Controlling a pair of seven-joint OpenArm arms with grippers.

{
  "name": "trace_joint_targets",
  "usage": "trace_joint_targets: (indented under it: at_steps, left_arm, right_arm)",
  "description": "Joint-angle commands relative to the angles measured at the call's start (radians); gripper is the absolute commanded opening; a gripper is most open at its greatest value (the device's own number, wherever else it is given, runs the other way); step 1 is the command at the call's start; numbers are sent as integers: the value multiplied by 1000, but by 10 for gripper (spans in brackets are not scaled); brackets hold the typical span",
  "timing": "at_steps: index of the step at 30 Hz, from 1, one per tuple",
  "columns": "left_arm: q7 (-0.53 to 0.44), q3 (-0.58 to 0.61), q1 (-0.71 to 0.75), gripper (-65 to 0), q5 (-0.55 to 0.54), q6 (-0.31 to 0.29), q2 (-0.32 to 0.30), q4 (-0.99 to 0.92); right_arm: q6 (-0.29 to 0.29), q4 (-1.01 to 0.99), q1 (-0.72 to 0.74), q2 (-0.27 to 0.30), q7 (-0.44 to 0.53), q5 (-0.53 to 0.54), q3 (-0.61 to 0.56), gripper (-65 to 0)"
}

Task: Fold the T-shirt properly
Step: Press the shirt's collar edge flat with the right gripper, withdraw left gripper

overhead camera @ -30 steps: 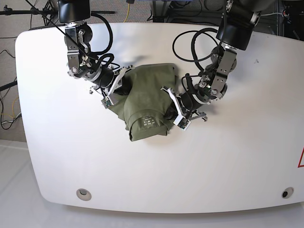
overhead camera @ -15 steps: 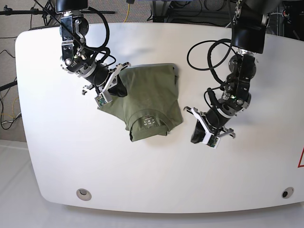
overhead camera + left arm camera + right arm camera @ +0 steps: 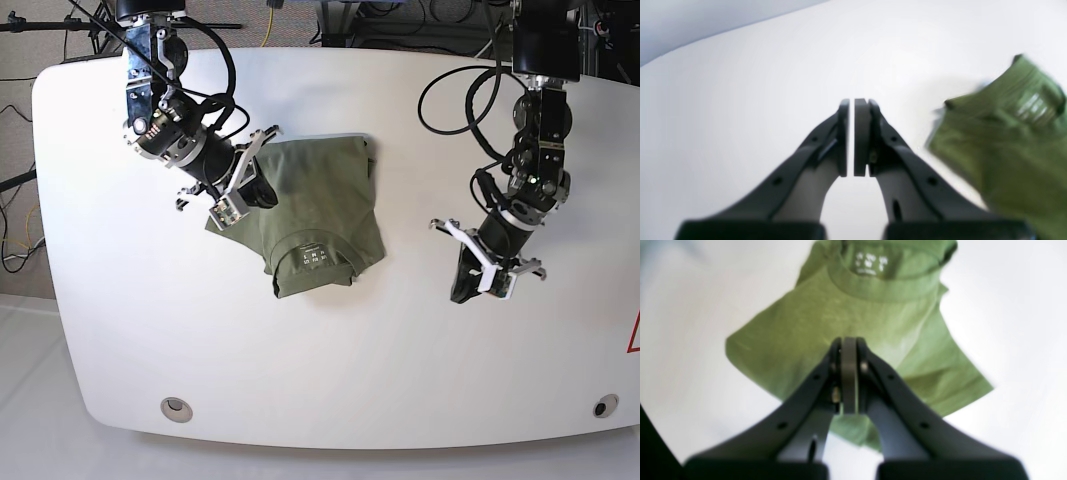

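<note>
The left gripper [image 3: 483, 283] has pulled away to the right, fingers almost pressed together, holding nothing. The right gripper [image 3: 232, 193] is lifted too, fingers pressed together. The T-shirt [image 3: 315, 215] lies folded mid-surface — likely not finished yet.

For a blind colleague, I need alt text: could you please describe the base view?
A folded olive-green T-shirt lies on a white table, collar label facing up. The right gripper sits over the shirt's edge with jaws shut. The left gripper is off to the side, clear of the shirt, jaws nearly closed.
</note>
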Motion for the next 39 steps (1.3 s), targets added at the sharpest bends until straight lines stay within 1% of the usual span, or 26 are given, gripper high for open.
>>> trace_joint_targets:
  at_steps: [1, 7, 13, 24, 28, 30, 35, 39]
  left_arm:
    - [-25, -43, 43, -650, -11, -2, -9, 64]
    - [-25, -142, 149, -650, -12, -2, -7, 117]
    - [-25, -258, 234, -650, -15, -2, -3, 131]
    - [-25, -433, 310, -650, -15, -4, -3, 130]
    - [-25, -488, 321, -650, -15, -7, -3, 130]
    - [-25, -510, 326, -650, -14, -24, -3, 128]
    - [-25, -557, 333, -650, -11, -99, 0, 127]
    - [-25, -590, 338, -650, -9, -128, 20, 127]
  right_arm:
    - [7, 4, -5, 4, 20, 16, -25, -650]
    - [5, -68, 0, 4, 22, 15, -94, -650]
    - [5, -161, 51, 4, 40, 15, -130, -650]
    - [5, -320, 156, 3, 135, 15, -196, -650]
    - [5, -392, 215, -22, 152, 15, -234, -650]
    - [5, -424, 238, -31, 163, 15, -242, -650]
    - [5, -508, 298, -59, 188, 15, -245, -650]
    - [5, -557, 353, -68, 192, -16, -243, -650]
